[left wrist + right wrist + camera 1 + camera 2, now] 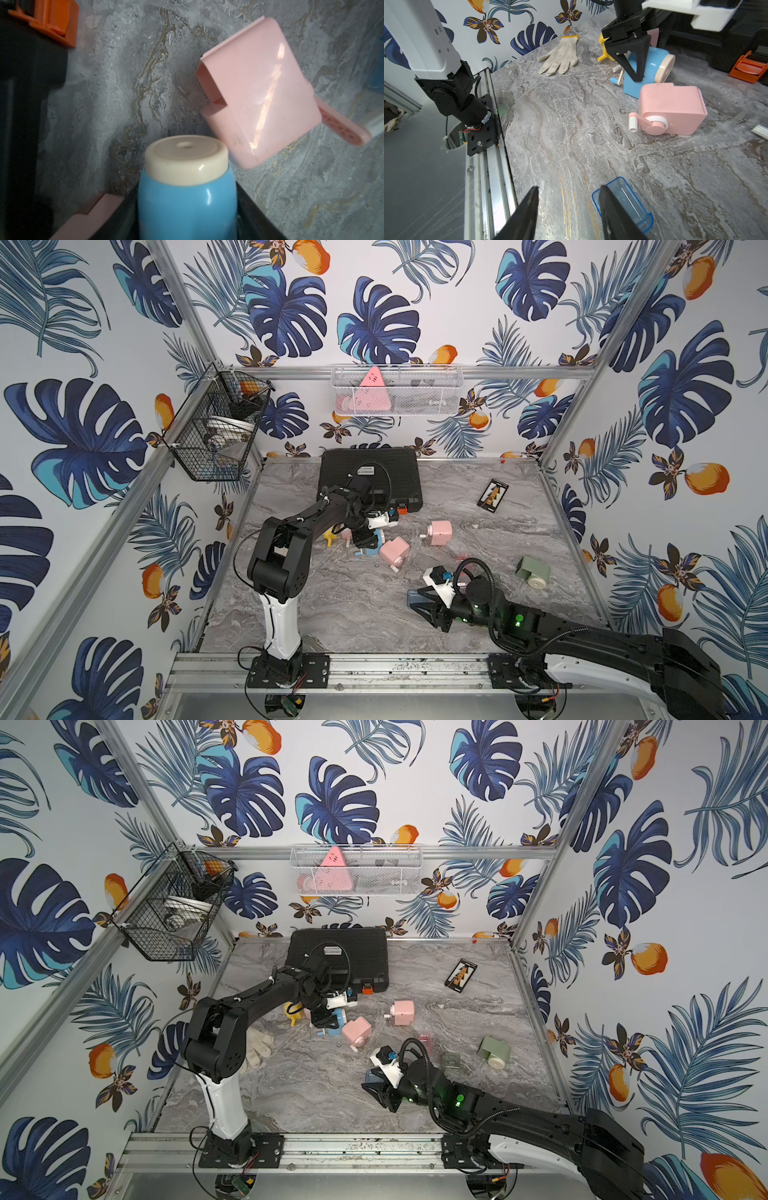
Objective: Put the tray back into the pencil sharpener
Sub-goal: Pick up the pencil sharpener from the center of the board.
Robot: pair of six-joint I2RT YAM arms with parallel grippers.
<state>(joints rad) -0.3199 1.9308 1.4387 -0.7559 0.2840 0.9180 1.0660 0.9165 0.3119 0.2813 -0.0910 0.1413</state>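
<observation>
The right claw (569, 188) stood open, one finger hiding part of the blue tray (630, 200), whose long axis ran along it. The left claw (365, 542) gripped the blue sharpener (187, 207) it straddled.

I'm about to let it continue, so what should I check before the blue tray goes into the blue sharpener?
1. Blue pencil sharpener between left gripper jaws: ok.
2. Left grip firm: cannot tell.
3. Blue tray between right gripper jaws: not ok; it lies on the table beside one jaw.
4. Right jaws open: ok.
5. Sharpener's slot facing tray: cannot tell.
</observation>
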